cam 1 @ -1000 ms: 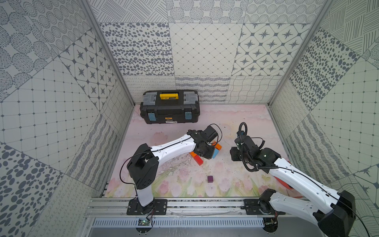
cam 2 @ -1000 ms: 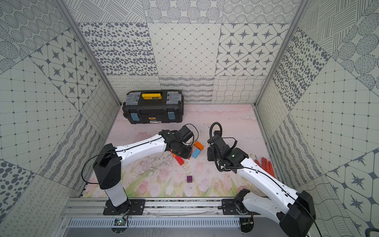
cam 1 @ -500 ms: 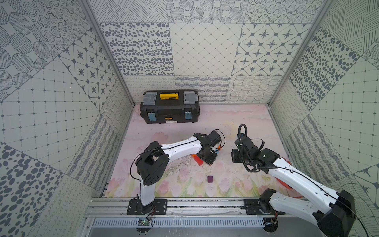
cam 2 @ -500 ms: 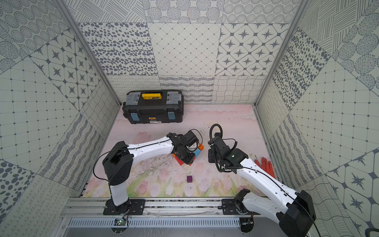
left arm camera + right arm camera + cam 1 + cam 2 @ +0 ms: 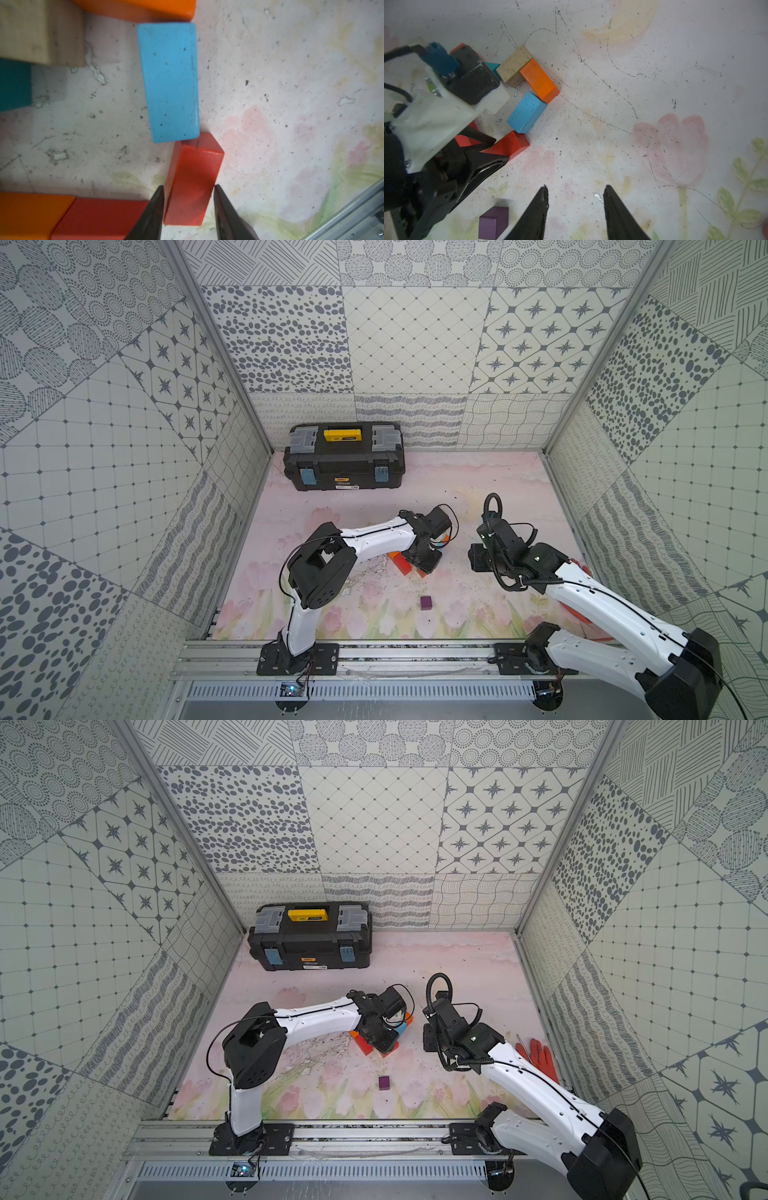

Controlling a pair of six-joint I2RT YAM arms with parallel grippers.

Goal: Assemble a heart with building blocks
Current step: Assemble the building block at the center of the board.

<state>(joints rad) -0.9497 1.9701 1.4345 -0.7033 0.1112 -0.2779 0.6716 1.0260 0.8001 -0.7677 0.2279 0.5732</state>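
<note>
**Unit:** Since a second ago my left gripper [image 5: 188, 186] has come down lower over the blocks. My right arm has hardly shifted.

**Operator:** Left jaws?

**Unit:** Narrowly parted. The left wrist view shows them flanking a red brick [image 5: 193, 176] that lies on the mat [image 5: 291, 83], with a sliver of gap on one side. In both top views my wrist hides this.

**Operator:** Right jaws?

**Unit:** My right gripper [image 5: 575, 187] has its jaws apart, with nothing between them, over bare mat.

**Operator:** Location of the heart?

**Unit:** The heart [image 5: 365, 1047] lies mid-mat, unfinished. The red brick's end meets a corner of the blue brick [image 5: 170, 83]. Next in the chain come an orange brick [image 5: 538, 81], a wood brick [image 5: 517, 64] and the triangle [image 5: 14, 85]. The cube [image 5: 426, 602] sits alone toward the mat's near edge, well apart from the rest.

**Operator:** View differences?

**Unit:** In a top view a red glove [image 5: 538, 1056] shows plainly beside my right arm. The toolbox [image 5: 345, 466] at the back wall appears in both top views and in neither wrist view.
</note>
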